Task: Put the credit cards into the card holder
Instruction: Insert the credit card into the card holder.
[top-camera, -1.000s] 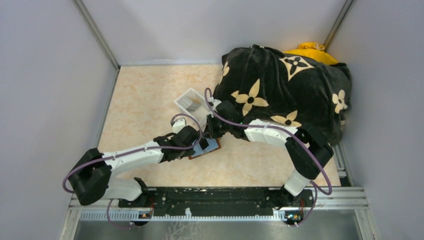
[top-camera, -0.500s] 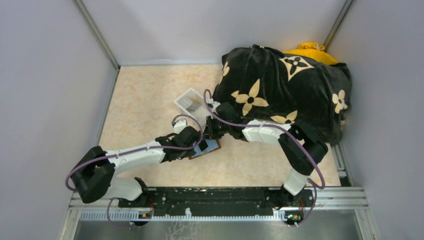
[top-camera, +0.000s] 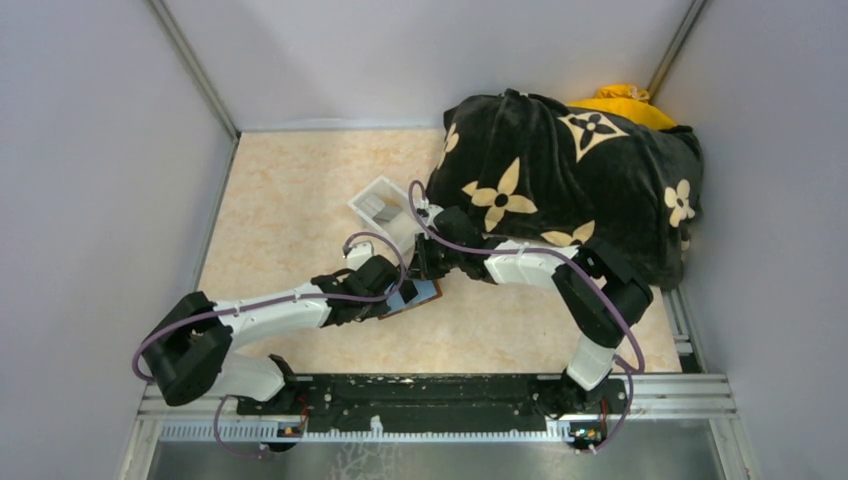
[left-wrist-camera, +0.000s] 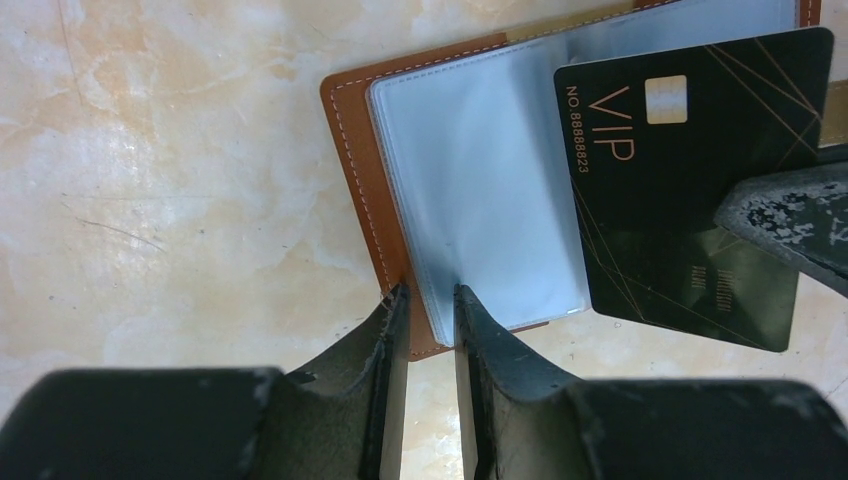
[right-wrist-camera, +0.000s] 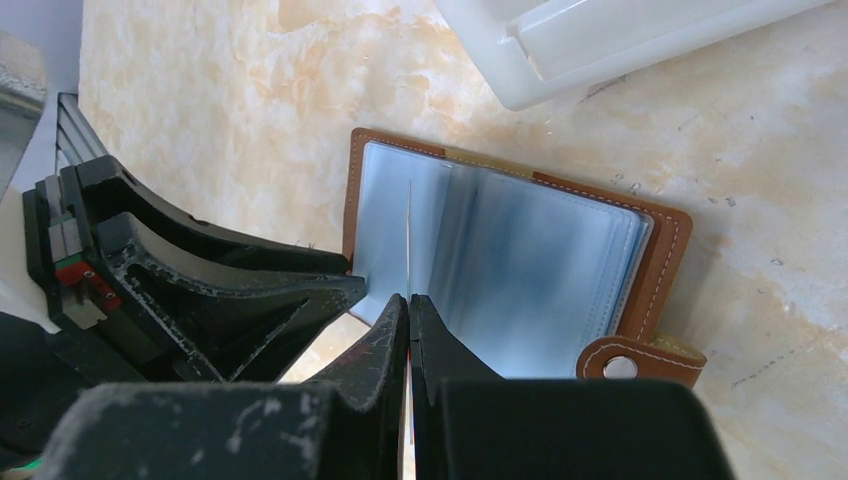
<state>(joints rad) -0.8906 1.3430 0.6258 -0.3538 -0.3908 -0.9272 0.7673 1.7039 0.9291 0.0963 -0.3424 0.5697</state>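
The card holder lies open on the table, brown leather with clear sleeves and a snap tab. My left gripper is part open at its near edge, its fingertips apart over the leather cover and the sleeves. A black credit card marked VIP hangs over the holder's right part, with my right gripper shut on it. In the right wrist view the card shows edge-on, its far edge still free above the sleeves. From above, both grippers meet at the holder.
A clear plastic tray holding greyish cards stands just behind the holder. A black blanket with tan flowers is heaped at the back right over something yellow. Grey walls close in the table on three sides.
The right arm's elbow has shifted slightly to the left. Both grippers and the holder stay where they were.
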